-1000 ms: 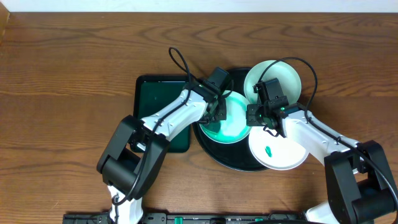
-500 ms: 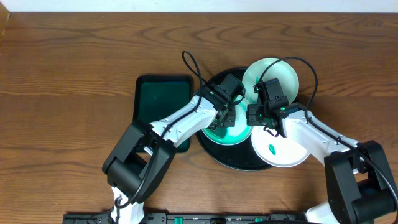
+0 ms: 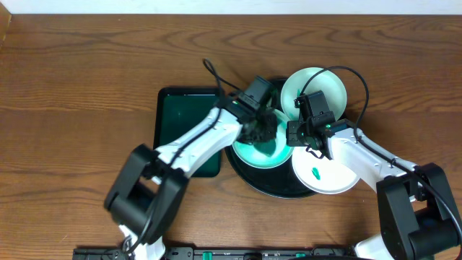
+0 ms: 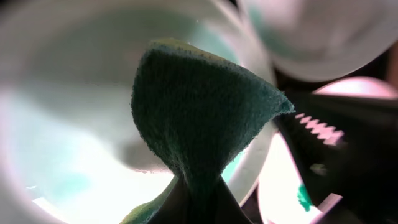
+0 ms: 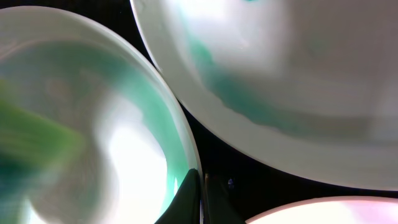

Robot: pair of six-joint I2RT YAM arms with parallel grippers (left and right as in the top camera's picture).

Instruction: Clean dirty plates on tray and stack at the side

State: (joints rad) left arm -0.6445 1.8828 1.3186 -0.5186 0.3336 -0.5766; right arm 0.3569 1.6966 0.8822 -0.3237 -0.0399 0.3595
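Note:
Three plates lie on the round black tray (image 3: pixel 261 182). My left gripper (image 3: pixel 264 133) is shut on a dark green sponge (image 4: pixel 199 106) held up above the mint-tinted left plate (image 3: pixel 249 153). In the left wrist view the sponge fans out from the jaws (image 4: pixel 202 208) over that plate (image 4: pixel 62 124). My right gripper (image 3: pixel 291 136) is shut on the same plate's right rim; the right wrist view shows its jaws (image 5: pixel 202 199) pinching the rim (image 5: pixel 177 124). A second plate (image 3: pixel 317 88) leans at the tray's far right. The near-right plate (image 3: pixel 328 180) carries a green smear (image 3: pixel 315 173).
A dark green rectangular tray (image 3: pixel 186 119) lies on the wooden table just left of the black tray, partly under my left arm. Both arms meet over the black tray. A black cable (image 3: pixel 211 72) loops above the left wrist.
My left gripper has carried the sponge rightward across the left plate, and its arm has swung. The right gripper has kept its hold on the rim without moving.

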